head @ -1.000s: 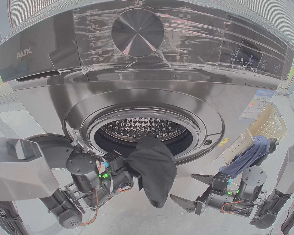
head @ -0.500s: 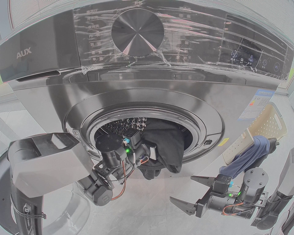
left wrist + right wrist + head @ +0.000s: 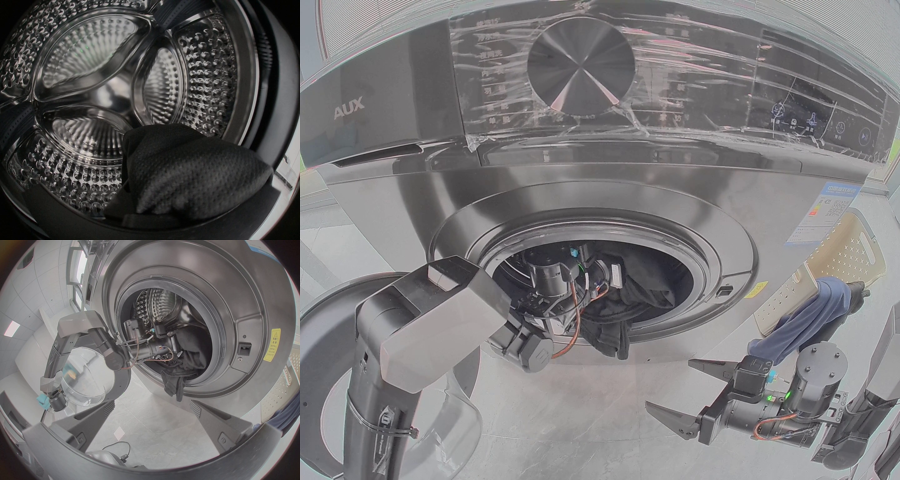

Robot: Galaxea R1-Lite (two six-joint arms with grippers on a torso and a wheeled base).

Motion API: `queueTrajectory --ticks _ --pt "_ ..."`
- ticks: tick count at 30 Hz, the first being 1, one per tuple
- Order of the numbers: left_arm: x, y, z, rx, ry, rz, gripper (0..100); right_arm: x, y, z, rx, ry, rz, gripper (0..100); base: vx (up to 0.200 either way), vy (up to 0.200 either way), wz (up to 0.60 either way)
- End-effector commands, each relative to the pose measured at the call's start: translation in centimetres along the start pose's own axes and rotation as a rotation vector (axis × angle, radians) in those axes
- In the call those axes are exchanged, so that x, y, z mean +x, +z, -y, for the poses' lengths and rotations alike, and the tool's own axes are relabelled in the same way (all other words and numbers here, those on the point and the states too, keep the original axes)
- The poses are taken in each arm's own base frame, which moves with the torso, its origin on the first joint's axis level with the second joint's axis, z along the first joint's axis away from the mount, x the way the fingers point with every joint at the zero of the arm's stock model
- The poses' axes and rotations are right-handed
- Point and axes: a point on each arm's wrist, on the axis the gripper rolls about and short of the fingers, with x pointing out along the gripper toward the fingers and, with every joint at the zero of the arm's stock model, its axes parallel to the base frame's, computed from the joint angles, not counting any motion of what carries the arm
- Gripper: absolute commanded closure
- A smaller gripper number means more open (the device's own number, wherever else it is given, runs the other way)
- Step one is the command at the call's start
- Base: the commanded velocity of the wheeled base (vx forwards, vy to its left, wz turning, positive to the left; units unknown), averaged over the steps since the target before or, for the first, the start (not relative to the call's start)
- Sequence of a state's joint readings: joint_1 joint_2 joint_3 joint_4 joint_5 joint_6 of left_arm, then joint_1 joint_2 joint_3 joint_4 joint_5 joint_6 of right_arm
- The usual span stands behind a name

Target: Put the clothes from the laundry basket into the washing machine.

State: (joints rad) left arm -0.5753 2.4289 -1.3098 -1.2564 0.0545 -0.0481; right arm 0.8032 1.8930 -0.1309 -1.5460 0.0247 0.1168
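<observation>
At the washing machine's point(image 3: 675, 200) open mouth, our left arm point(image 3: 550, 281) sits inside the drum, a black garment point(image 3: 640, 284) spilling over the door rim. The left pincer point(image 3: 619, 275) holds it. Our right pincer point(image 3: 669, 383) hangs wide apart outside, below the laundry basket point(image 3: 853, 250).

One washing machine point(image 3: 612, 194), with one drum point(image 3: 93, 62), one glass door point(image 3: 328, 337) and one dial point(image 3: 581, 65). Two garments: one black garment point(image 3: 640, 284), one blue garment point(image 3: 809, 319). One cream perforated laundry basket point(image 3: 850, 250). One yellow sticker point(image 3: 272, 344), one door latch point(image 3: 244, 348).
</observation>
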Motion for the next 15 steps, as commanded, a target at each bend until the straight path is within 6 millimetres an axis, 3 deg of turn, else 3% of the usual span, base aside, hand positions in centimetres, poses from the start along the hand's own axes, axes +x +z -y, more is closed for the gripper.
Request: queueTrajectory --ticks 1,10,11,15 --pt "2.6 -0.6 -1.9 0.000 0.040 -0.001 100 0.0 -0.1 0.0 0.002 0.001 -0.005 0 0.000 0.000 0.00" --pt "3.7 1.0 -2.4 -0.019 0.060 0.029 100 0.1 -0.1 0.0 0.002 0.000 -0.003 0 0.000 0.000 0.00" --pt "3.6 0.9 -2.4 -0.022 0.059 0.026 0 0.1 -0.1 0.0 0.002 0.000 -0.003 0 0.000 0.000 0.00" --pt "3.4 1.4 -1.9 -0.055 0.058 0.027 0 0.1 0.0 0.0 0.002 -0.001 -0.002 0 0.000 0.000 0.00"
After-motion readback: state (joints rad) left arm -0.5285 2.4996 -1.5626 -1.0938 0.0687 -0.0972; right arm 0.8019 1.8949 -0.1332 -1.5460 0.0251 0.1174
